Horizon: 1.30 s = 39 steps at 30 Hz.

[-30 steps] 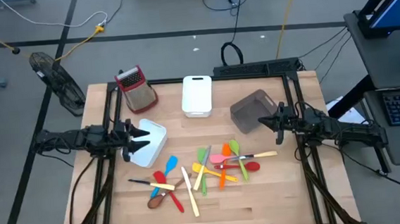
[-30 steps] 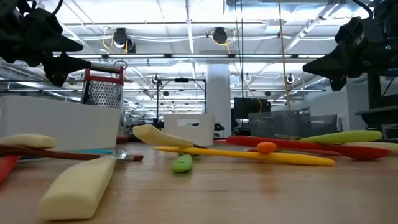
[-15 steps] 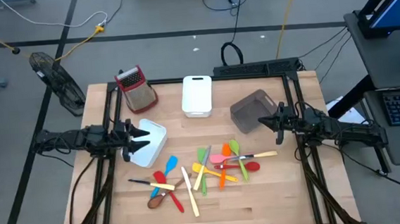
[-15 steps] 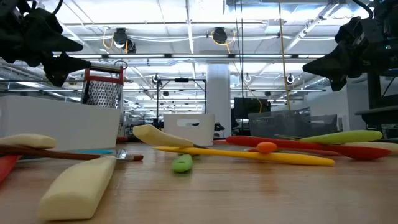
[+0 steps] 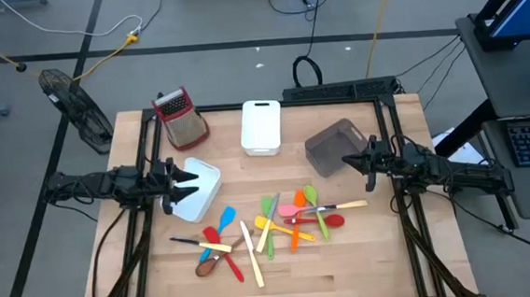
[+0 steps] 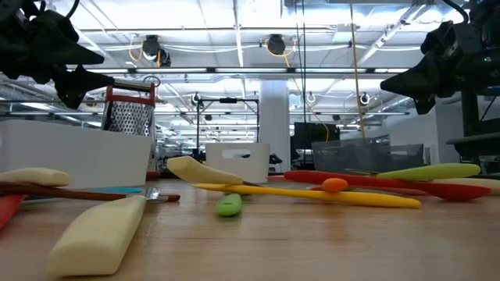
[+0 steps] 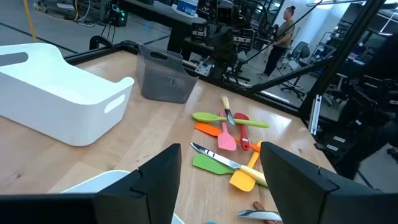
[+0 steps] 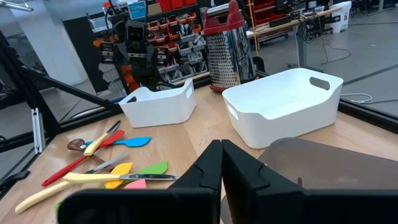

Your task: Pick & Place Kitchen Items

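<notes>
While the utensils (image 5: 269, 228) lie scattered mid-tabletop (image 5: 348, 264), both arms wait above it: left pincer (image 5: 185, 179), fingers spread and empty, over a white bin (image 5: 206, 192); right pincer (image 5: 347, 161), fingers pressed together, over a grey bin (image 5: 326, 146).

Utensils (image 5: 271, 228) scattered on bench (image 5: 367, 263) front of middle bin (image 5: 261, 127); grater (image 5: 181, 117) left of it, another bin (image 5: 333, 147) right

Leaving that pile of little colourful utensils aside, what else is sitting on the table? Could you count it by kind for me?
White bins: 2, one at the back, one on the left side
Grey bin: 1
Box grater: 1
Total: 4
</notes>
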Tool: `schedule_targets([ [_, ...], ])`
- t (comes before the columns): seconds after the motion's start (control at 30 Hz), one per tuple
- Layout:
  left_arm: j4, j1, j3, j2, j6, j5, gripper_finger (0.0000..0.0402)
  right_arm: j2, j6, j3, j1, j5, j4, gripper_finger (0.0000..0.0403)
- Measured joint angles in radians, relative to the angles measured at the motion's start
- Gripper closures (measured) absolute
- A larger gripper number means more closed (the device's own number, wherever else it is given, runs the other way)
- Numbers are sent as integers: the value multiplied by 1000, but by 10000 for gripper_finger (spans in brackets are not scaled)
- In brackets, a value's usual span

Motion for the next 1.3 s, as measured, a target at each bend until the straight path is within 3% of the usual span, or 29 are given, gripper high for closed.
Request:
schedule_targets([
  [0.33, 0, 0, 0, 0, 0, 0, 176, 0, 0, 0, 0, 0, 0, 399],
  [0.6, 0, 0, 0, 0, 0, 0, 176, 0, -131, 0, 0, 0, 0, 399],
  [1.17, 0, 0, 0, 0, 0, 0, 176, 0, -131, 0, 0, 0, 2, 399],
  [1.3, 0, 0, 0, 0, 14, -10, 176, 0, -22, 0, 0, 0, 2, 399],
])
